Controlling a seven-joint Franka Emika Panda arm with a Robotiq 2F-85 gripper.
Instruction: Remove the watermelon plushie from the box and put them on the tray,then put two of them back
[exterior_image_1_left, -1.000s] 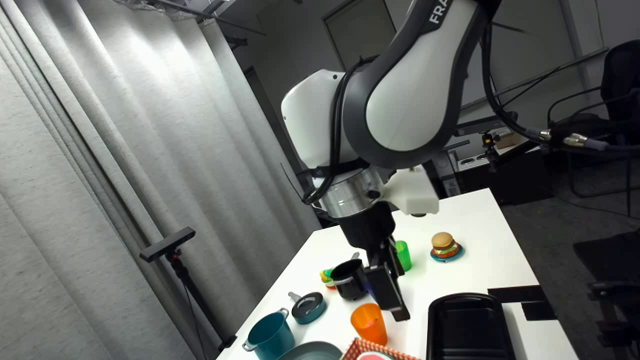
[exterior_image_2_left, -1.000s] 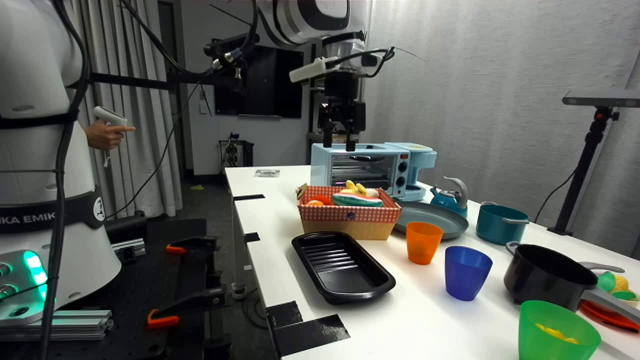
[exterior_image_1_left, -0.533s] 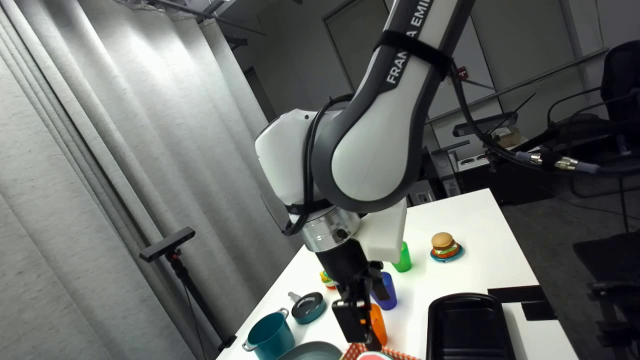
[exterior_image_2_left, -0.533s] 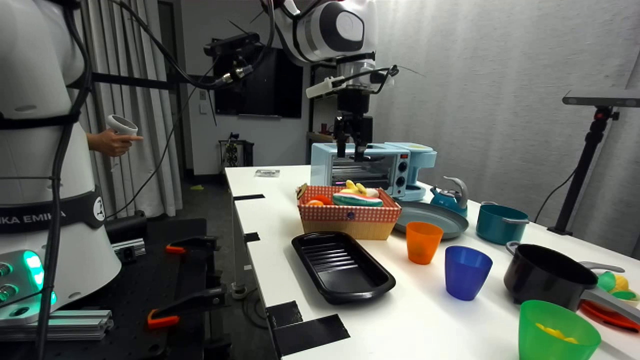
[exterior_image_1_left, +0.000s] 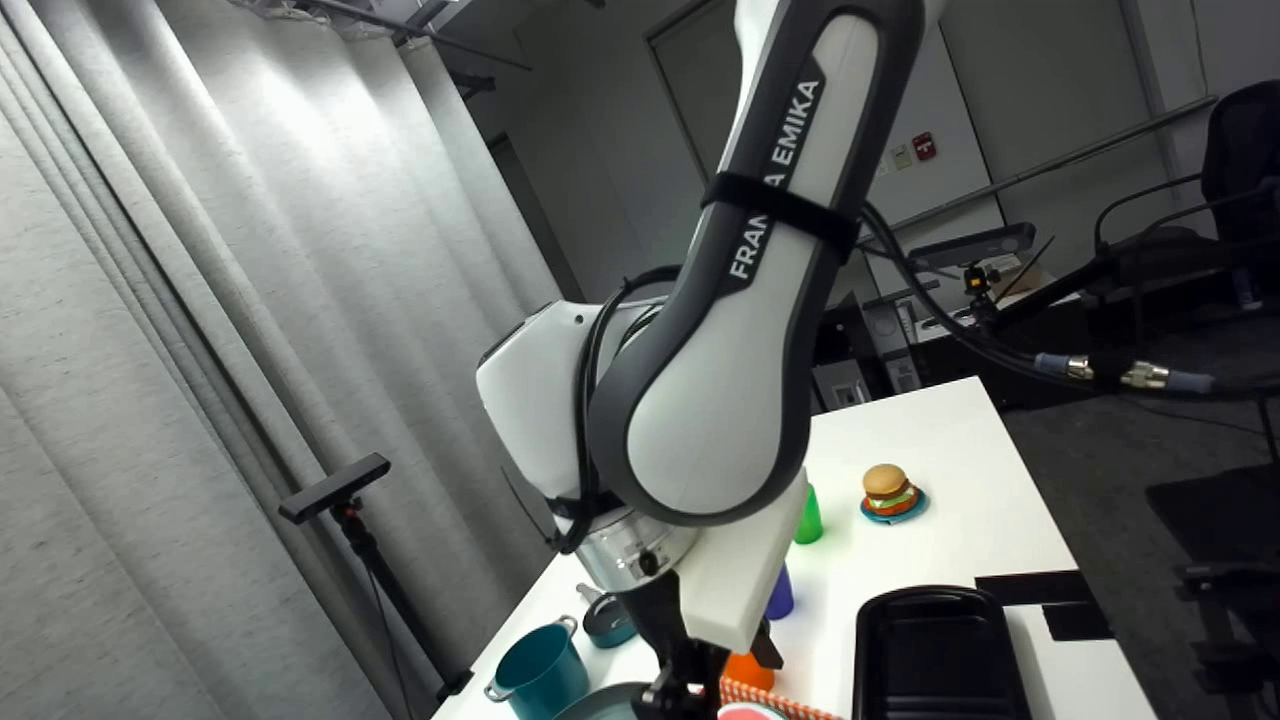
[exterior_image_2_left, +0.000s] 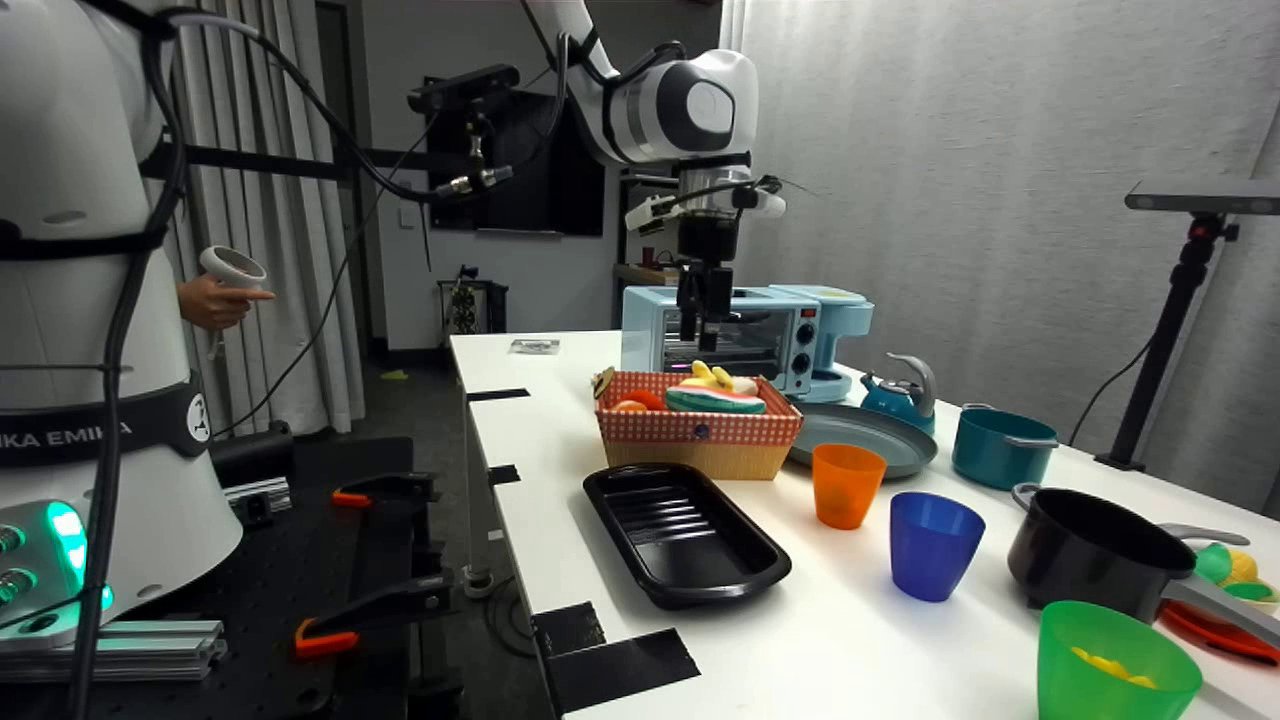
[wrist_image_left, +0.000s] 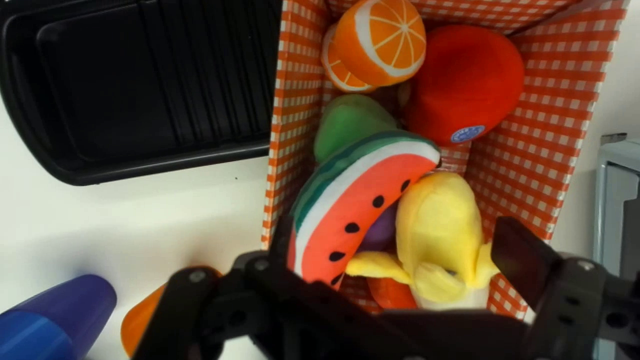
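Note:
The watermelon plushie, a slice with green rind and black seeds, leans on other fruit toys inside the red-checked box. It also shows above the box rim in an exterior view. My gripper is open above the box, with nothing held. In the wrist view its left finger overlaps the lower end of the slice, and the yellow banana plushie appears between the fingers. An exterior view has the gripper hanging over the box. The black tray stands beside the box and holds nothing.
An orange cup, a blue cup and a green cup line the table. Behind the box is a light blue toaster oven. A grey plate lies at its side. In the box are orange slices and a red plushie.
The arm has come down and across until the gripper hangs over the box. The jaws have stayed open. The box, its toys and the tray have not moved.

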